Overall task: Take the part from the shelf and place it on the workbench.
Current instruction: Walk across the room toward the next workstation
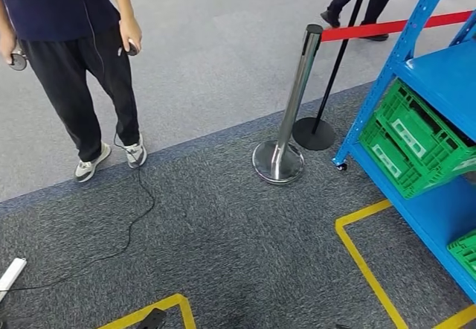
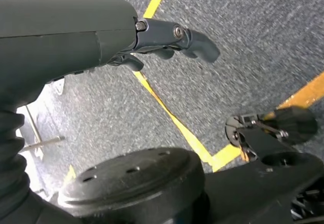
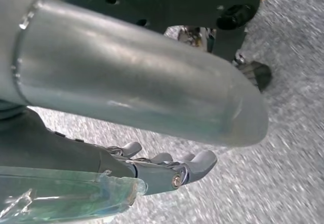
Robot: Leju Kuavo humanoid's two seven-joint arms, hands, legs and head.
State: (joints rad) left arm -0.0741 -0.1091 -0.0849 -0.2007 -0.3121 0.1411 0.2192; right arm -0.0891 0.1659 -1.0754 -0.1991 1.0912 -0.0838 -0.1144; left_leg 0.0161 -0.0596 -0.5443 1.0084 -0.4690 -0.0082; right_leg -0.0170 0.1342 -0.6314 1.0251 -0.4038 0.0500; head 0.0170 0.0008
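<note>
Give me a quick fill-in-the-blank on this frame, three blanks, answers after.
1. The crates on the blue shelf are ____ in colour.
2. The belt clipped to the chrome post is ____.
3. The tape lines on the carpet are ____.

Answers: green; red; yellow

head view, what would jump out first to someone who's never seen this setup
Probably the blue shelf on the right, with bright green crates tilted on its levels. Next, the chrome stanchion post mid-floor with its red belt running off to the right, and the person in dark clothes standing at upper left. Yellow floor tape marks boxes on the grey carpet near the shelf.
</note>
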